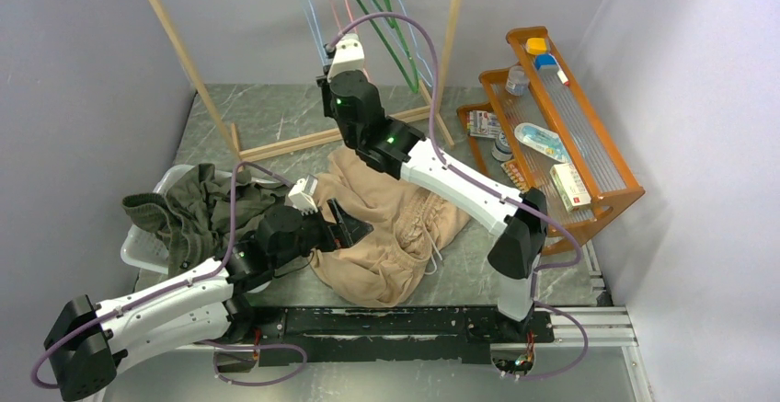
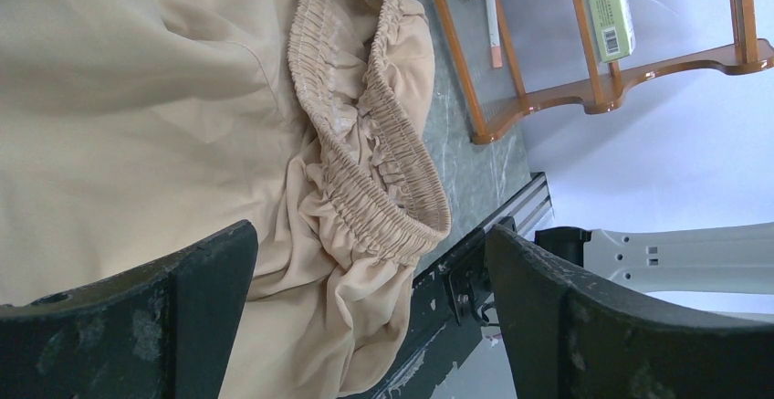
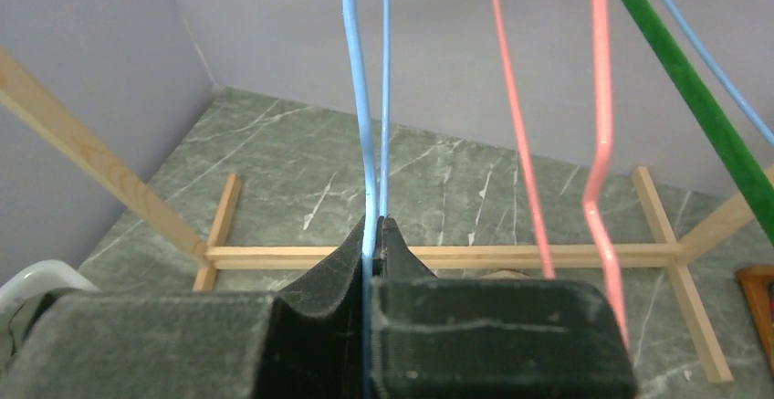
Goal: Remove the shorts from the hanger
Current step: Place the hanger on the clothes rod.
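Tan shorts (image 1: pixel 391 227) lie crumpled on the worktop (image 1: pixel 276 112), off the hangers and just beside the basket (image 1: pixel 138 253) that holds the olive shorts (image 1: pixel 189 209). The left gripper (image 2: pixel 370 276) hovers over the tan fabric with its jaws wide open and empty; I judge this pair not done yet, so I would close the jaws on it. The right gripper (image 3: pixel 374 235) has its jaws pinched tight on the blue hanger (image 3: pixel 358 98) wire, steadying it.
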You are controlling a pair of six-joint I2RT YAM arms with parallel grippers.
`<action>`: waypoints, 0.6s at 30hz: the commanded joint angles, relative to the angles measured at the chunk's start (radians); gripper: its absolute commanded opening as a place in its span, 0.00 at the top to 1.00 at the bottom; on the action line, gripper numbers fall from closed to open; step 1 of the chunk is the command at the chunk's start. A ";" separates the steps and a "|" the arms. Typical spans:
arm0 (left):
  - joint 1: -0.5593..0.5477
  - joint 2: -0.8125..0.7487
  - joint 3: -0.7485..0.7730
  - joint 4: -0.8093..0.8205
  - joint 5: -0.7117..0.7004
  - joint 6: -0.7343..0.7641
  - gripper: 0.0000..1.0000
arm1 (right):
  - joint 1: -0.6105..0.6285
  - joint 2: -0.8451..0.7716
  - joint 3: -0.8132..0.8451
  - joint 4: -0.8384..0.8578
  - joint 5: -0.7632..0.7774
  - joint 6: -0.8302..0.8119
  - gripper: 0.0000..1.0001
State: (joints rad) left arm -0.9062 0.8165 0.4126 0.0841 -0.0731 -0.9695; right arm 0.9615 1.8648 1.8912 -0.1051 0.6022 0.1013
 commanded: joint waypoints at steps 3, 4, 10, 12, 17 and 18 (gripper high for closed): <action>-0.004 -0.007 0.009 0.024 0.021 -0.006 0.02 | -0.023 0.023 0.050 -0.019 0.044 0.038 1.00; -0.003 -0.006 0.009 0.027 0.022 -0.006 0.02 | -0.024 0.029 0.059 -0.027 0.048 0.040 1.00; -0.003 0.001 0.006 0.037 0.029 -0.009 0.01 | -0.026 0.080 0.118 -0.084 0.036 0.041 1.00; -0.003 0.002 0.009 0.032 0.029 -0.005 0.01 | -0.025 0.104 0.146 -0.110 0.032 0.031 1.00; -0.004 -0.003 0.004 0.030 0.022 -0.011 0.01 | -0.025 0.101 0.125 -0.103 0.025 0.027 1.00; -0.003 -0.004 0.003 0.031 0.021 -0.011 0.01 | -0.025 0.086 0.103 -0.092 0.025 0.030 1.00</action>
State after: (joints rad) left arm -0.9066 0.8173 0.4126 0.0853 -0.0731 -0.9764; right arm 0.9417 1.9785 2.0171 -0.2081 0.6178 0.1291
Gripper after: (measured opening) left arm 0.989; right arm 0.009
